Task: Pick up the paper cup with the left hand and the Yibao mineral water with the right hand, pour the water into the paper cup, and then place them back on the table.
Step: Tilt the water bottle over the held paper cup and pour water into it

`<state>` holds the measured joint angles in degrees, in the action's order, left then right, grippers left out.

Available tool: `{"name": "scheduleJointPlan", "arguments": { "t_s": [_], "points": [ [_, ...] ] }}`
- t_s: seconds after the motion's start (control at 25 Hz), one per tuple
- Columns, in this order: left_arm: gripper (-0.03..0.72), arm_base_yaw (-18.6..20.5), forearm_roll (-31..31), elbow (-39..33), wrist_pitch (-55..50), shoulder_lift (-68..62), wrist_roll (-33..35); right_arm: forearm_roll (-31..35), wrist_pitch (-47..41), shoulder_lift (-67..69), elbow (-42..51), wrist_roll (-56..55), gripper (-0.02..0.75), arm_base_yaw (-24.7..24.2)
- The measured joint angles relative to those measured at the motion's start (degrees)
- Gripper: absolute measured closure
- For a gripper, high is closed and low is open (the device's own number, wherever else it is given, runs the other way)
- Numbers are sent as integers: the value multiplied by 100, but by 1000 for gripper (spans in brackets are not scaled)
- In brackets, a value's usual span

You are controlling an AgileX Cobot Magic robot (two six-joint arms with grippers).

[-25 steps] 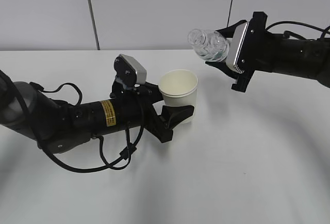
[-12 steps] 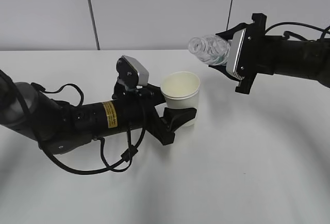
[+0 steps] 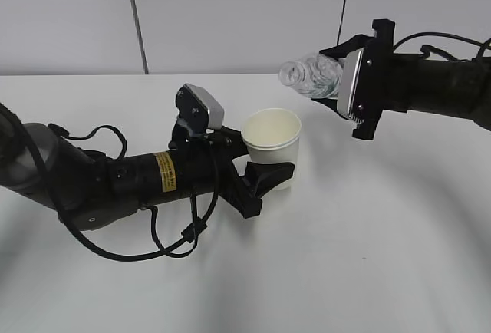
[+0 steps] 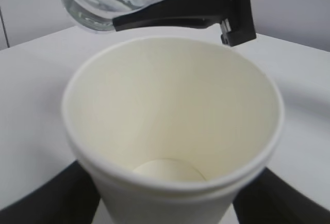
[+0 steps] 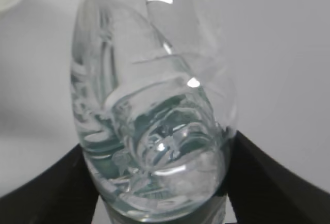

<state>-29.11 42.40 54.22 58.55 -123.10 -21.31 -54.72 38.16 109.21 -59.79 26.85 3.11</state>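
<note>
Two black robot arms are working over a plain white table [image 3: 368, 256], w/ a grey panelled wall [image 3: 230, 18] behind it. The left hand [image 3: 265, 166] is reaching in from the left edge, lying low along the tabletop, its claw closed around the lower body of the paper cup [image 3: 271, 146]; dark fingers [image 4: 77, 193] are showing at both sides of the cup in the left wrist view. The cup is being held upright a little above the table, near its centre, mouth open, cream inside, and looking dry at the bottom. A grey camera block [image 3: 199, 107] is riding on top of that arm, w/ a yellow sticker [image 3: 165, 172] on its side and loose black cables [image 3: 165, 229] drooping to the table beneath. The right hand [image 3: 337, 72] is coming in from the right edge, held up in the air, clamping the Yibao mineral water [image 3: 310, 74] by its body. The bottle is lying about horizontal, capless neck pointing left, mouth above and slightly right of the cup's rim, not touching it. Water is pooling inside the bottle in the right wrist view. Nothing is standing between bottle mouth and cup. Bare tabletop is stretching in front and to the right.
</note>
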Motion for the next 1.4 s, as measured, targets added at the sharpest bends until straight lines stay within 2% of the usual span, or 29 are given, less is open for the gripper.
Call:
{"name": "scheduleJointPlan", "arguments": {
  "t_s": [1.4],
  "points": [
    [227, -30, 0, 98, -68, 0, -1, 221, 0, 0, 0, 1329, 230, 0]
  ]
}}
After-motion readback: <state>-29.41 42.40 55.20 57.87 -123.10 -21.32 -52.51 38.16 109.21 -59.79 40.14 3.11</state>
